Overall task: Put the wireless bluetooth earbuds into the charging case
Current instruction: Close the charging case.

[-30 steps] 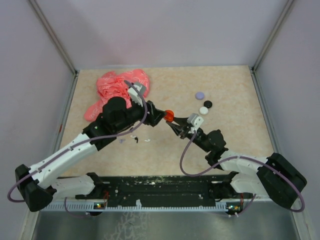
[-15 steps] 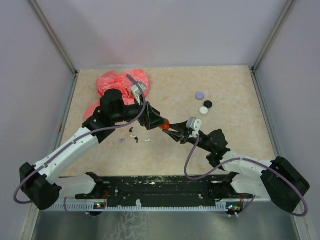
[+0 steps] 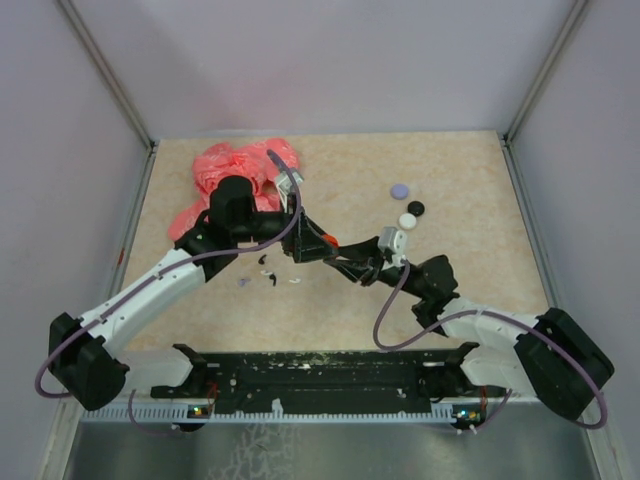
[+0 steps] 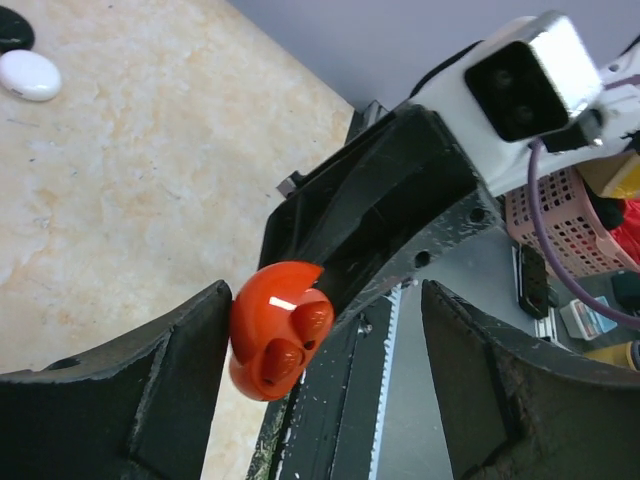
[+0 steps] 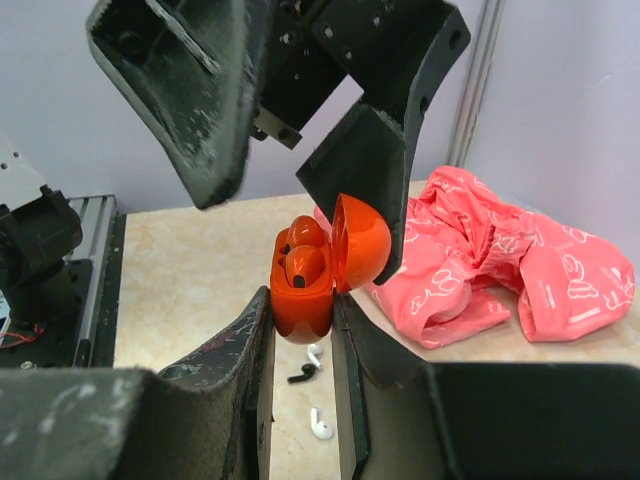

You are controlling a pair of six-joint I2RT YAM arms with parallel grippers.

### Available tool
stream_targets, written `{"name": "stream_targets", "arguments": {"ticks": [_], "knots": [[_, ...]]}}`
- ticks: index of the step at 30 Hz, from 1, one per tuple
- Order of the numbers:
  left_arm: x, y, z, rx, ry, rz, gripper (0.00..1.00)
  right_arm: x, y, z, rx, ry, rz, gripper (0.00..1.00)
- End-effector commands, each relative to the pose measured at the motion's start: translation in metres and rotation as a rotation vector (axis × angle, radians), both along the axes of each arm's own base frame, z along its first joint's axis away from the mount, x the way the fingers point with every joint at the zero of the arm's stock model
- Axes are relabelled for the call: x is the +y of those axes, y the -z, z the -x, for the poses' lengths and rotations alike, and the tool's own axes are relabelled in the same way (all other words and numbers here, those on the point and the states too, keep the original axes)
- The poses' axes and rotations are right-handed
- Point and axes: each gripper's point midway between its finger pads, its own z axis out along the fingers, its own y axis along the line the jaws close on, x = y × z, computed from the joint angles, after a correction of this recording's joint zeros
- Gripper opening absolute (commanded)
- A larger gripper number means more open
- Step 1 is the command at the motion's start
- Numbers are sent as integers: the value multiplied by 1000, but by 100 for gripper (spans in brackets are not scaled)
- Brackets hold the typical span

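Observation:
My right gripper (image 5: 300,305) is shut on the base of a red charging case (image 5: 300,310) and holds it above the table. Its lid (image 5: 362,245) is open and two red earbuds (image 5: 303,262) sit inside. My left gripper (image 4: 325,300) is open around the case (image 4: 275,335), with one finger (image 5: 365,165) against the lid. In the top view the grippers meet mid-table (image 3: 332,245). Loose earbuds lie on the table below: white (image 5: 315,352), black (image 5: 302,375), white (image 5: 320,425). The top view also shows a pale purple one (image 3: 243,282).
A crumpled pink plastic bag (image 3: 235,175) lies at the back left, behind the left arm. Three small round discs, purple (image 3: 400,190), black (image 3: 416,208) and white (image 3: 407,221), sit to the right of the grippers. Grey walls enclose the table.
Both grippers shifted slightly toward the front with the red case. The left wrist turned, so the case is now mostly hidden from above.

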Motion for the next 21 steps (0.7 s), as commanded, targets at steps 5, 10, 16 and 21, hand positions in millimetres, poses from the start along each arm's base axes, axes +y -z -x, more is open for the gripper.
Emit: {"name": "stream_targets", "arguments": {"ticks": [5, 10, 16, 21], "knots": [[1, -28, 17, -77, 94, 100, 78, 0, -18, -4, 30, -34, -73, 0], [2, -27, 20, -81, 104, 98, 77, -2, -11, -7, 79, -32, -73, 0], [7, -20, 9, -109, 28, 52, 79, -5, -2, -15, 173, -5, -80, 0], [38, 5, -36, -127, -261, -132, 83, -17, 35, -41, 386, 133, -9, 0]]}}
